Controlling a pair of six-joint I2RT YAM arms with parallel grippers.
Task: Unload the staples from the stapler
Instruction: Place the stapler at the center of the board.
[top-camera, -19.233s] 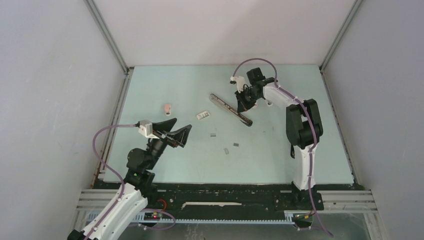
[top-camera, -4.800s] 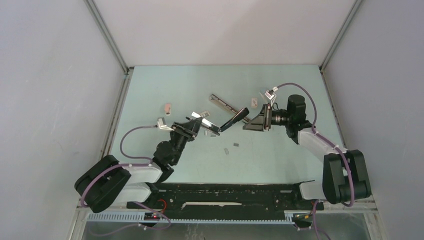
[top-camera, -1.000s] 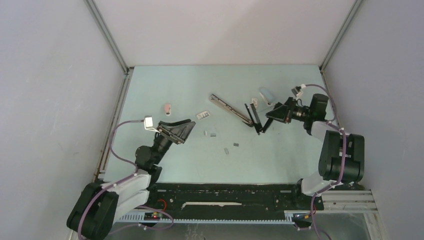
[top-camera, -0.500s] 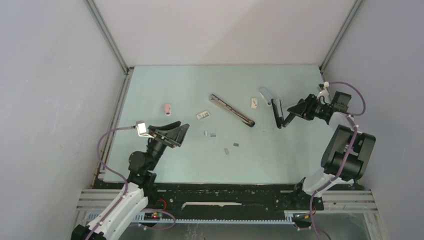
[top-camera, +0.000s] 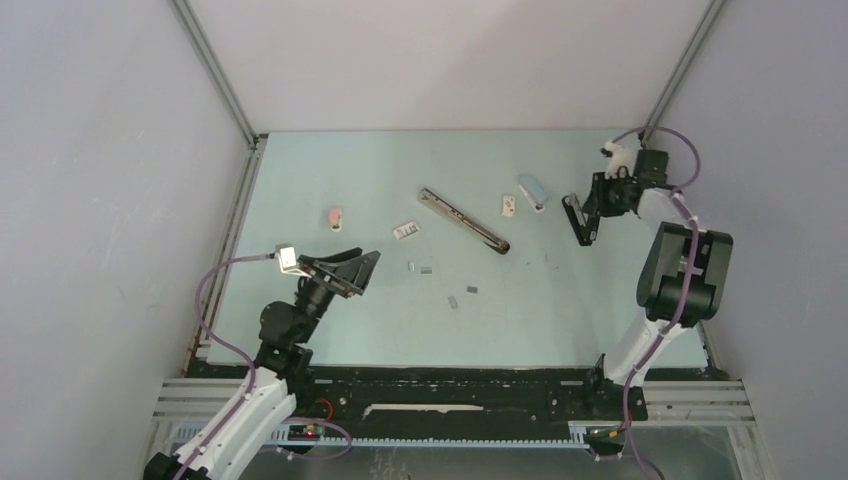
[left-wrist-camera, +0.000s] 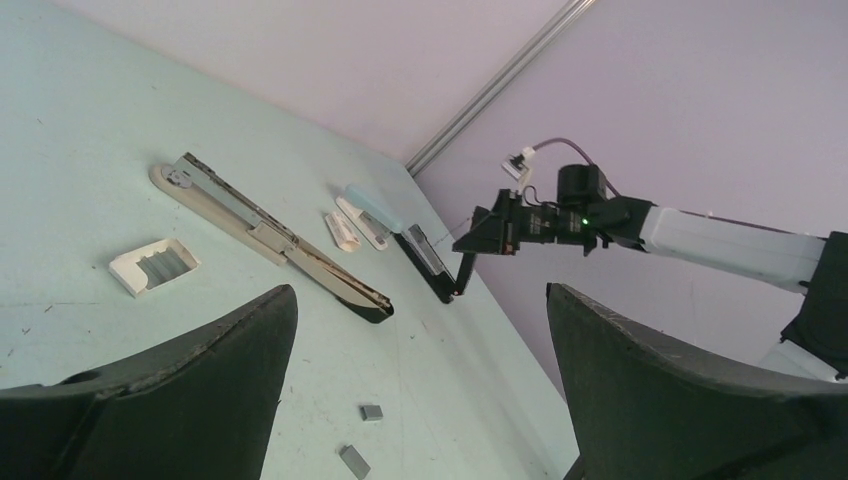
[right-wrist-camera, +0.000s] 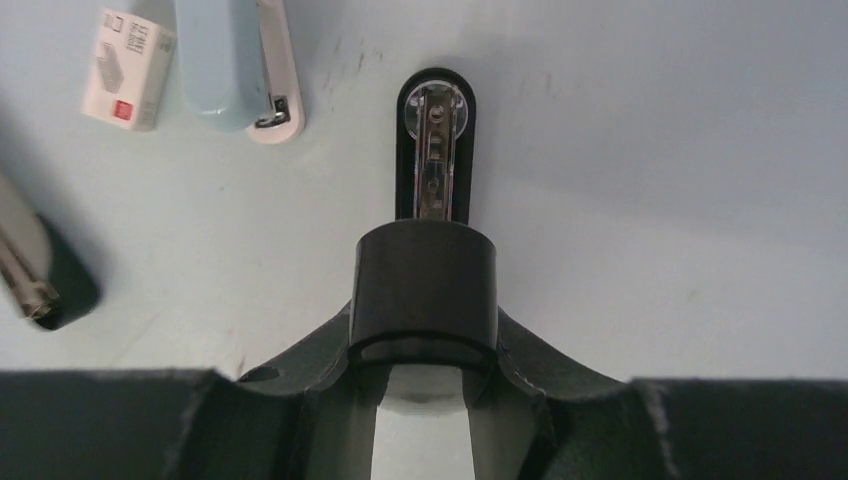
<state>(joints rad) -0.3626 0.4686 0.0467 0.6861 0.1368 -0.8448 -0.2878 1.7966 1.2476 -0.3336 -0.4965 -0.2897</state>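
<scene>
At the table's (top-camera: 330, 170) far right, the right jaws grip the opened black stapler (top-camera: 578, 218), the left jaws gape empty, and staples (top-camera: 425, 268) lie loose mid-table, so unloading seems mostly done, though its magazine (right-wrist-camera: 437, 150) may hold more.

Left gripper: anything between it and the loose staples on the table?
Nothing visible. The left gripper is open, and the staples lie ahead of its fingertips with only bare tabletop between. The long open stapler sits farther back, off that line.
</scene>
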